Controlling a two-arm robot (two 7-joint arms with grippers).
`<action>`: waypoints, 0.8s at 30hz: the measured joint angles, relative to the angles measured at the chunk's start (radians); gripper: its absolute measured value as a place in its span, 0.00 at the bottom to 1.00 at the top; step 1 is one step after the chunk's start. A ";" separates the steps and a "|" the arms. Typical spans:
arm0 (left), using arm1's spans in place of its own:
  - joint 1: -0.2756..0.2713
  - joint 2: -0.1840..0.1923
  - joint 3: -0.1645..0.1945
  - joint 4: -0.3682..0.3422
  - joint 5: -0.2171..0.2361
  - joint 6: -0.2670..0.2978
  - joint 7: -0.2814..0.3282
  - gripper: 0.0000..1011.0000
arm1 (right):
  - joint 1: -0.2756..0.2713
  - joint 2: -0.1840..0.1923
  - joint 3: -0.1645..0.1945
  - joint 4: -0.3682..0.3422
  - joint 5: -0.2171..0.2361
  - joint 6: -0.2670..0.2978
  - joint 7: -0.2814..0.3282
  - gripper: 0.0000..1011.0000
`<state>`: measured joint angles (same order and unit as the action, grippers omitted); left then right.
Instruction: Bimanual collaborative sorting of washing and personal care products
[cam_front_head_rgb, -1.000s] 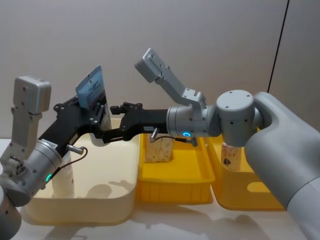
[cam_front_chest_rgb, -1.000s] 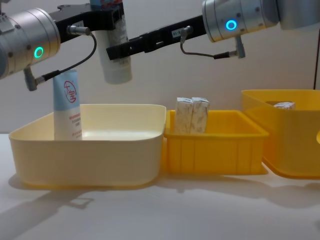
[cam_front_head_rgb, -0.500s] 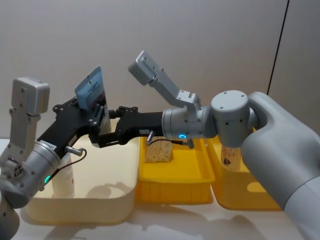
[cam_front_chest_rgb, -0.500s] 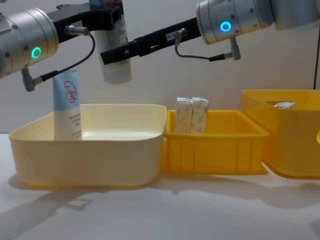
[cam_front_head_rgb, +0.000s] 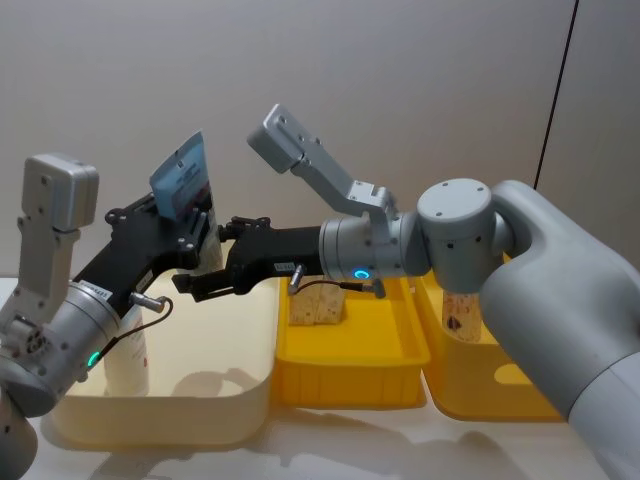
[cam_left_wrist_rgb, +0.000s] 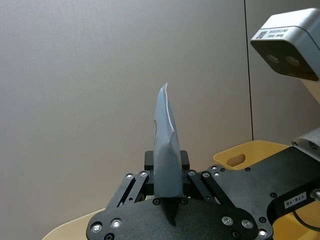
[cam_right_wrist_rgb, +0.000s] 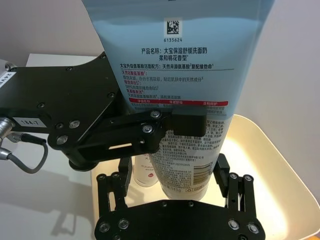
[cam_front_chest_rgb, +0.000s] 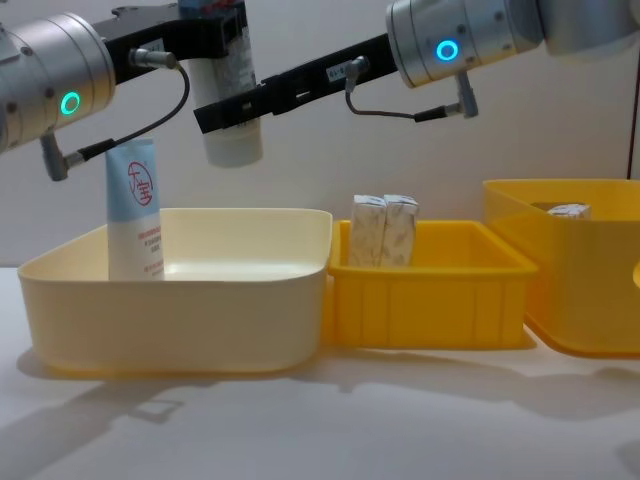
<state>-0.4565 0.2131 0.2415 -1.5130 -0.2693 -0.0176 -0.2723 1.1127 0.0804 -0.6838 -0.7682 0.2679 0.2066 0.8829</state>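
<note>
My left hand (cam_front_head_rgb: 195, 235) is clamped on the light-blue tube (cam_front_head_rgb: 186, 185), held upright above the cream bin (cam_front_chest_rgb: 180, 290), white cap down; my right hand (cam_front_head_rgb: 205, 282), fingers apart, flanks its lower end, just beside it, nearer that bin's yellow neighbour.

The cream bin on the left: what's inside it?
One light-blue tube stands upright in the cream bin, cap hidden by the wall. Above, the left gripper holds another tube.
</note>
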 joint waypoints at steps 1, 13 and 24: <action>0.000 0.000 0.000 0.000 0.000 0.000 0.000 0.26 | -0.001 0.000 -0.001 -0.002 0.001 0.000 -0.002 0.99; 0.001 0.001 0.002 -0.002 -0.001 0.001 -0.001 0.26 | -0.004 0.001 -0.003 -0.008 0.005 0.000 -0.013 0.80; 0.001 0.002 0.002 -0.003 -0.001 0.001 -0.002 0.26 | -0.005 0.001 -0.004 -0.011 0.007 0.000 -0.016 0.63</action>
<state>-0.4557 0.2151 0.2430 -1.5159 -0.2703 -0.0165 -0.2738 1.1075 0.0814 -0.6879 -0.7790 0.2747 0.2064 0.8666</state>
